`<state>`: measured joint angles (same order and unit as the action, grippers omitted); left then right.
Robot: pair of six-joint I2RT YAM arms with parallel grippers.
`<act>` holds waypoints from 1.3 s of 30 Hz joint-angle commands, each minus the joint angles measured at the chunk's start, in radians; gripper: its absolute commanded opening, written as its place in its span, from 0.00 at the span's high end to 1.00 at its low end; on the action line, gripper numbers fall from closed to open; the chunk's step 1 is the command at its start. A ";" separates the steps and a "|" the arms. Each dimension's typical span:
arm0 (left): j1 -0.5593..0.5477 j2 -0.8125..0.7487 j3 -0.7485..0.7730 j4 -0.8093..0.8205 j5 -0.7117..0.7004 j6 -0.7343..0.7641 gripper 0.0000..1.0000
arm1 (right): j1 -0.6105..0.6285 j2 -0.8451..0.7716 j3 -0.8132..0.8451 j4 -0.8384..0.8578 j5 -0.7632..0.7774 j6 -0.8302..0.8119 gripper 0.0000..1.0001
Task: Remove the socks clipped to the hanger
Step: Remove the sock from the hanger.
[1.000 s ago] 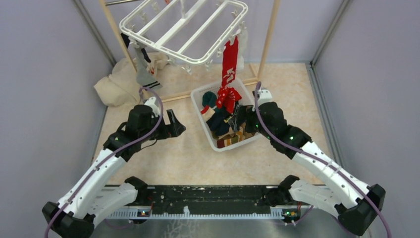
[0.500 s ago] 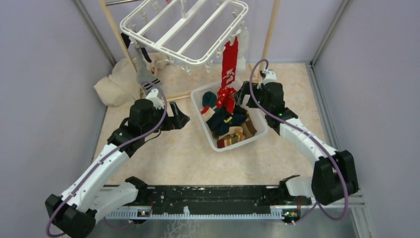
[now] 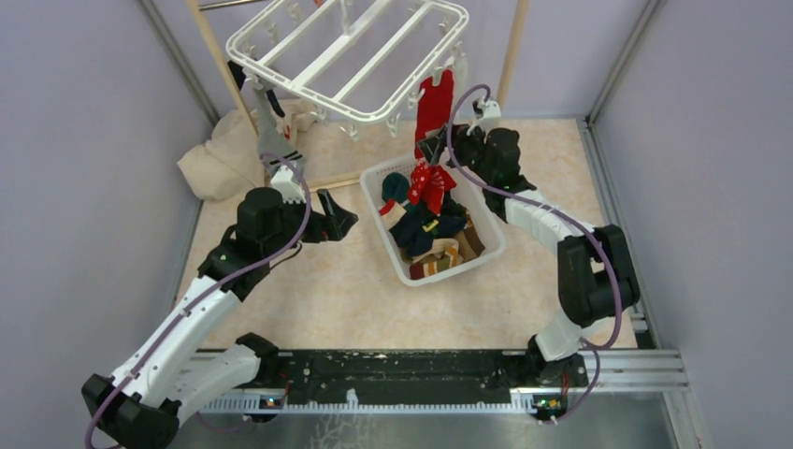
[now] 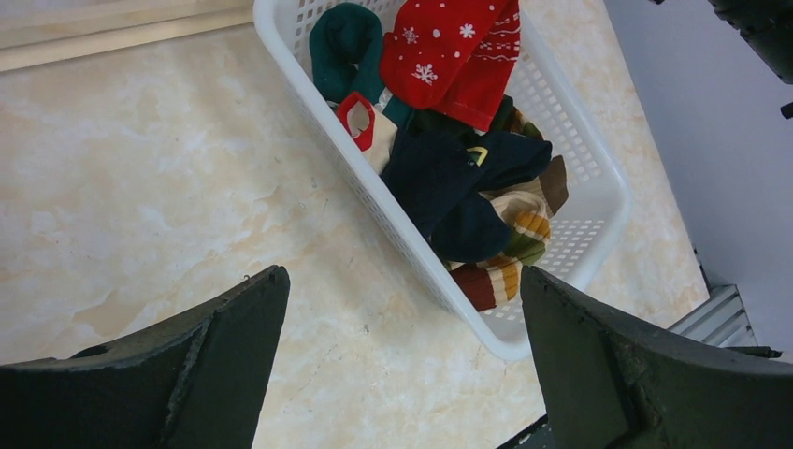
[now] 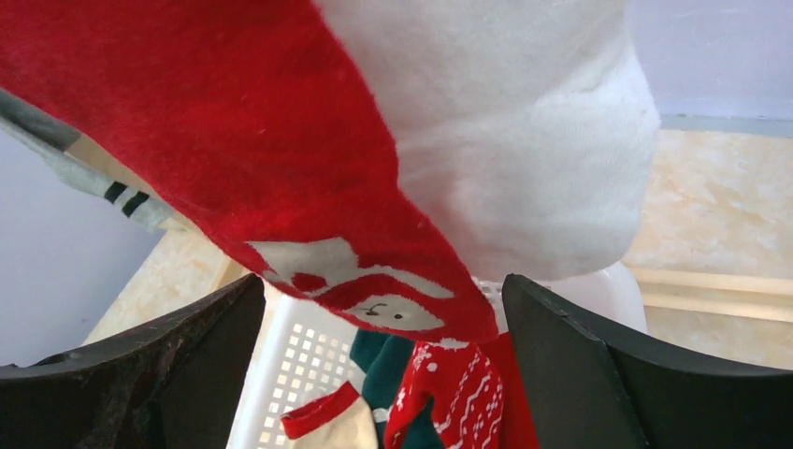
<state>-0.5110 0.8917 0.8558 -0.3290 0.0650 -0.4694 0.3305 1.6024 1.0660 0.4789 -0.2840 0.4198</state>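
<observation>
The white hanger (image 3: 346, 56) hangs at the back. A red patterned sock (image 3: 432, 103) is clipped to its right side and dangles over the basket. A grey striped sock (image 3: 271, 136) hangs from its left side. My right gripper (image 3: 435, 150) is open, right at the red sock's lower half. In the right wrist view the red sock (image 5: 234, 140) and a white sock (image 5: 524, 140) hang just above and ahead of the open gripper (image 5: 383, 318). My left gripper (image 3: 341, 220) is open and empty above the floor, left of the basket, and also shows in the left wrist view (image 4: 402, 318).
A white slatted basket (image 3: 385, 238) holds several loose socks; it also shows in the left wrist view (image 4: 598, 201). Wooden poles (image 3: 510, 65) stand by the hanger, with a wooden base bar (image 3: 337, 180). A cream cloth (image 3: 220, 154) lies at the back left.
My right gripper has moved from the basket's right side back and slightly left, to the hanging red sock. The left gripper has barely moved.
</observation>
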 commanded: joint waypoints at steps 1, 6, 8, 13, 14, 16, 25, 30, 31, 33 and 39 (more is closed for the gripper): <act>-0.006 -0.013 0.000 0.025 0.004 0.024 0.01 | -0.006 0.049 0.104 0.106 0.022 -0.012 0.02; -0.006 -0.003 0.002 0.033 0.001 0.033 0.01 | -0.006 0.096 0.138 0.152 -0.005 -0.028 0.02; -0.006 0.002 0.003 0.036 -0.002 0.036 0.01 | -0.007 0.112 0.146 0.178 -0.018 -0.031 0.02; -0.006 0.017 0.008 0.040 -0.001 0.044 0.01 | -0.007 0.144 0.171 0.207 -0.052 -0.027 0.07; -0.006 0.018 0.009 0.039 -0.002 0.044 0.01 | -0.006 0.148 0.172 0.210 -0.057 -0.021 0.14; -0.005 0.019 0.009 0.039 -0.004 0.045 0.01 | -0.007 0.152 0.180 0.209 -0.078 -0.013 0.33; -0.006 0.002 0.002 0.048 0.008 0.033 0.01 | -0.006 0.053 0.108 0.199 -0.128 0.029 0.65; -0.005 0.000 -0.002 0.062 0.032 0.013 0.01 | -0.005 -0.050 0.058 0.144 -0.135 0.030 0.85; -0.006 0.000 -0.004 0.065 0.036 0.008 0.01 | -0.002 -0.071 0.049 0.132 -0.133 0.029 0.89; -0.006 0.000 -0.007 0.075 0.049 0.000 0.01 | 0.006 -0.106 0.034 0.098 -0.126 0.025 0.96; -0.007 0.002 -0.015 0.117 0.074 -0.018 0.01 | 0.089 -0.193 0.046 -0.081 -0.045 -0.043 1.00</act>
<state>-0.5110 0.9066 0.8536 -0.2783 0.1043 -0.4694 0.3534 1.4876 1.0988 0.5003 -0.3786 0.4385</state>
